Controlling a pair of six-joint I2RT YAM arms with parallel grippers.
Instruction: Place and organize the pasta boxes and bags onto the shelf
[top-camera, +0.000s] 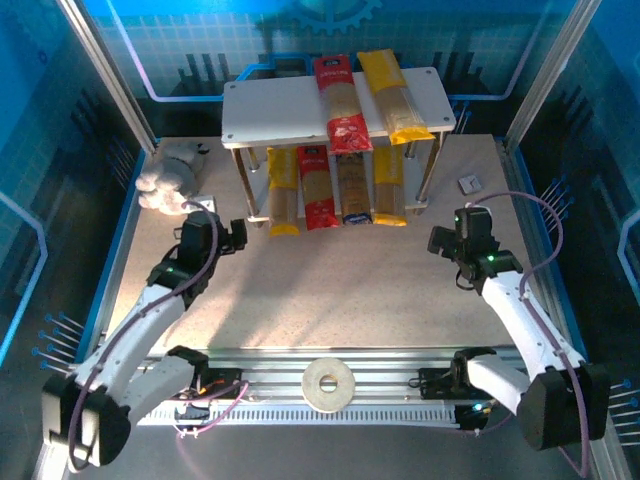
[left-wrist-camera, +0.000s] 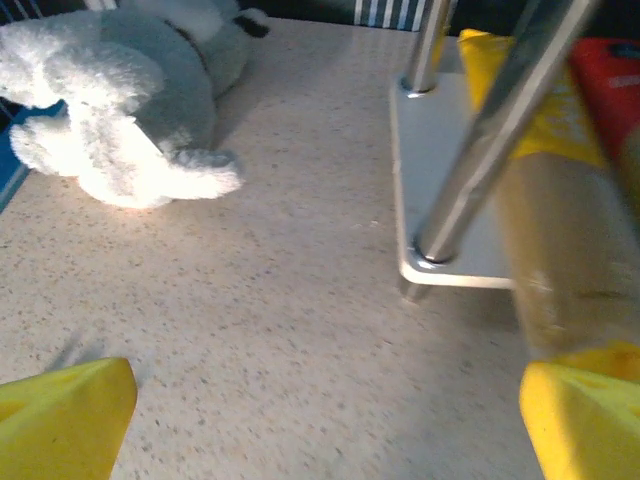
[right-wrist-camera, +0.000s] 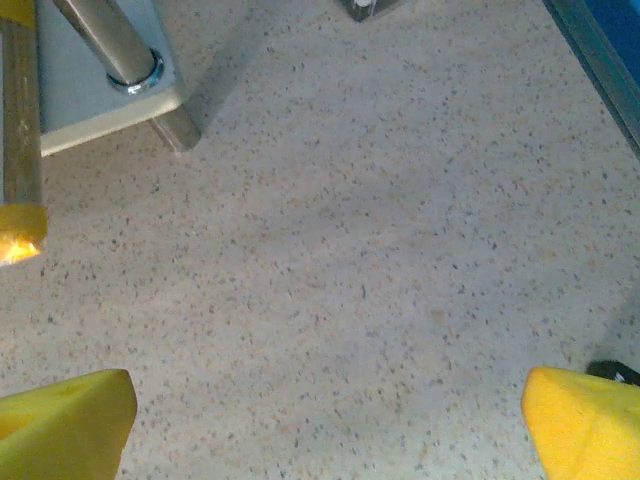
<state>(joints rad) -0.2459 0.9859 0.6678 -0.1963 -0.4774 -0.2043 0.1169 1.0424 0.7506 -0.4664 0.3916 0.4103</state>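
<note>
Packs (top-camera: 340, 120) all lie on the shelf (top-camera: 270, 105): two on top, four below, jutting past its front edge. The left gripper (top-camera: 232, 236) and right gripper (top-camera: 442, 240) hover nearby, jaws wide apart, empty. A careless arm sweep could clip those jutting ends and drag one off.

Lying on the shelf (top-camera: 275, 110) at the frame's upper centre, two upper packs (top-camera: 343, 105) toward its right, four lower packs (top-camera: 318, 190) abreast beneath.

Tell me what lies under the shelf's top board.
Four packs: left yellow pack, red pack, blue-ended pack, right yellow pack. The top board hides their far ends.
</note>
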